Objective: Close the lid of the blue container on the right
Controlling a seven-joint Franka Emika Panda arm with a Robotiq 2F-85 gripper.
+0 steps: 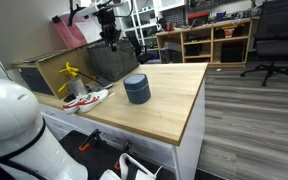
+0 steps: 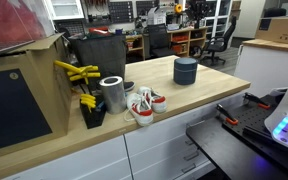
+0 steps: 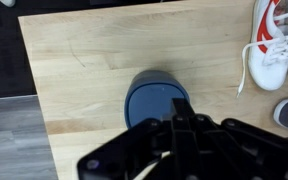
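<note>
The blue container (image 1: 136, 88) is a small squat slate-blue tub standing on the wooden table (image 1: 174, 110), and it shows in both exterior views (image 2: 185, 70). The lid (image 3: 152, 97) lies flat on its top and covers the opening. In the wrist view the container sits just beyond my fingertips. My gripper (image 3: 179, 108) hangs well above the table, high over the container in an exterior view (image 1: 109, 35). Its fingers look pressed together and hold nothing.
A pair of white and red sneakers (image 2: 144, 105) lies near a silver cup (image 2: 112, 93). A big dark grey bin (image 2: 96, 55), yellow tools (image 2: 79, 75) and a cardboard box (image 2: 24, 95) stand at one end of the table.
</note>
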